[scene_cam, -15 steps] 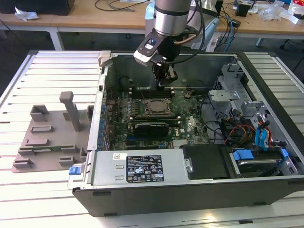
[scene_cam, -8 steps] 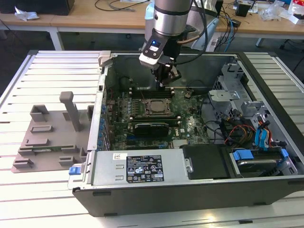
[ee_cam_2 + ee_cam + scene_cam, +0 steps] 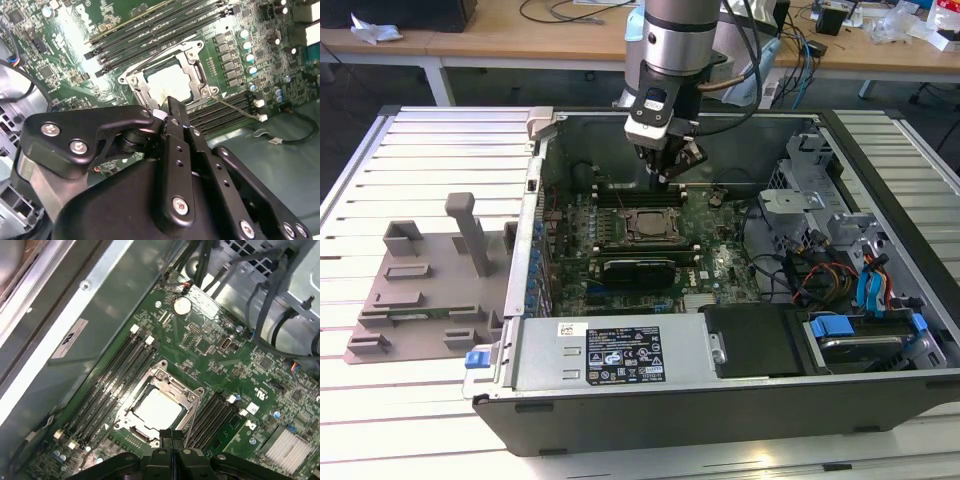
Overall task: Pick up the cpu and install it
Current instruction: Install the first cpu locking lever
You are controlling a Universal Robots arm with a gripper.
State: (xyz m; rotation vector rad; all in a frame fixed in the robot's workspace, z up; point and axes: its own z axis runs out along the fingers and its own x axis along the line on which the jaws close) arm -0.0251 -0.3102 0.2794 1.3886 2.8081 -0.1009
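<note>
The cpu [image 3: 157, 407] lies flat inside the metal-framed socket [image 3: 190, 397] on the green motherboard [image 3: 210, 345], its silver top bright in both wrist views [image 3: 172, 82]. In the exterior view the socket [image 3: 645, 225] sits mid-board inside the open computer case. My gripper [image 3: 668, 178] hangs just above the board, beside the far edge of the socket. Its black fingers [image 3: 172, 435] are pressed together with nothing between them, and the fingertips [image 3: 172, 106] sit over the socket frame's edge.
Rows of memory slots [image 3: 117, 375] flank the socket on both sides. A long black card [image 3: 640, 268] lies nearer the power supply [image 3: 610, 355]. Cables and drive bays [image 3: 840, 260] crowd the exterior view's right. A grey fixture [image 3: 420, 290] stands on the slatted table at the left.
</note>
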